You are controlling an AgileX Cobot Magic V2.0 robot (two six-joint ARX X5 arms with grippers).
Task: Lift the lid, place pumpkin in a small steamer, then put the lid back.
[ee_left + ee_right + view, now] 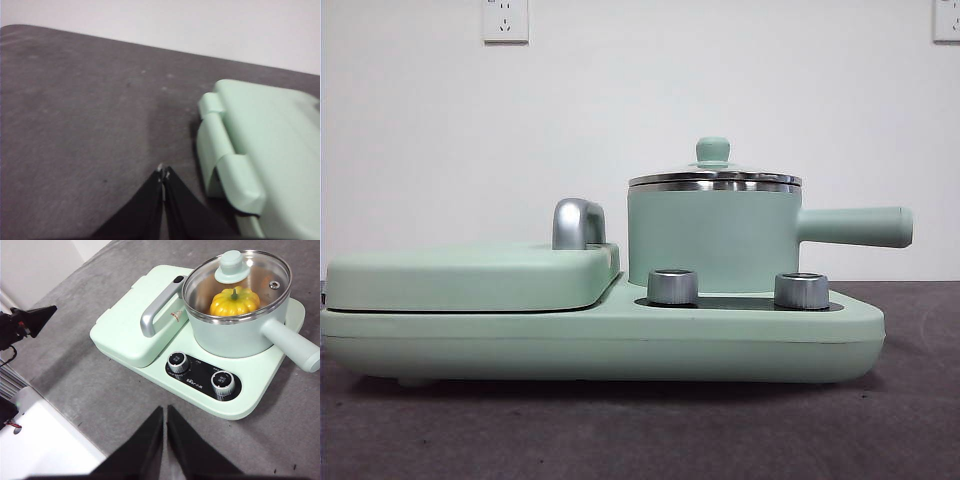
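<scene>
Front view: low, at table height, level and close on the small steamer [715, 240] and the flat hinged cover [470, 275], with a white wall behind. Right wrist view: high, angled down from farther off, over the same steamer, cover and 2 knobs [179, 361]. Left wrist view: near the grey table [75, 125], sharing only the cover's hinged corner [235, 165] with the other 2.

**Small print on the control panel, none of it legible**

The black control panel [204, 377] carries a small white mark between its two knobs [178, 361], too small to read. Tiny white marks ring each knob, equally unreadable. A reddish mark beside the silver handle [159, 307] cannot be made out.
</scene>
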